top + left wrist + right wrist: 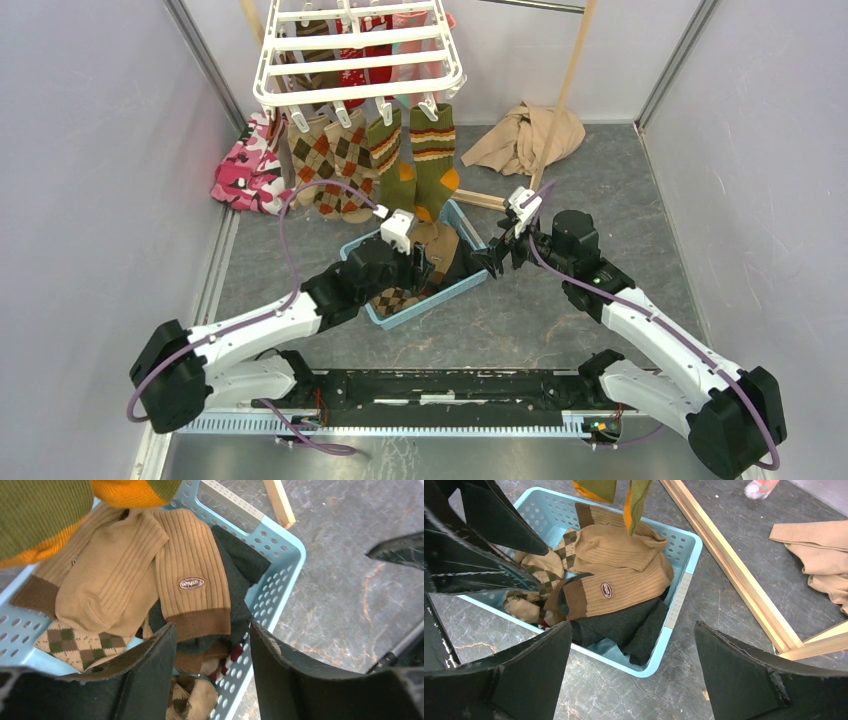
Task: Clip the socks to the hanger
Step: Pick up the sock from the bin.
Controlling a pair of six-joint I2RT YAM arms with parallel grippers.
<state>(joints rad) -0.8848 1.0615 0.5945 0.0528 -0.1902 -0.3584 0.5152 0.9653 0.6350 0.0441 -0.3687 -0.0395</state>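
Where viewed from above, shows the left gripper [423,263] low over the light blue basket [445,297] at the middle of the table [560,320], and the right gripper [492,258] just beside the basket's right rim.

In the left wrist view, shows that gripper's fingers [150,670] standing apart and clamped on nothing. Between them, lower down, shows the brown cuff of a tan ribbed sock [192,575] with an oval label, lying on a dark grey sock [235,580]. Cannot tell whether the fingertips touch the cloth. To the left in the basket, shows a second tan sock and an argyle sock [80,645].

In the right wrist view, shows the right gripper [632,627] spread wide and empty, above the basket's near corner and the dark grey sock.

At the far end, shows the white hanger [355,50] with socks already clipped on: argyle socks [335,160] and green socks [432,150] with orange heels along the near edge, and red socks [365,60] behind the bars. Ends the green pair just above the basket's far end.

Also shows a camouflage cloth [245,165] on the table left of the hung socks, and a beige garment [520,140] at the foot of the wooden pole stand [565,90] on the right.
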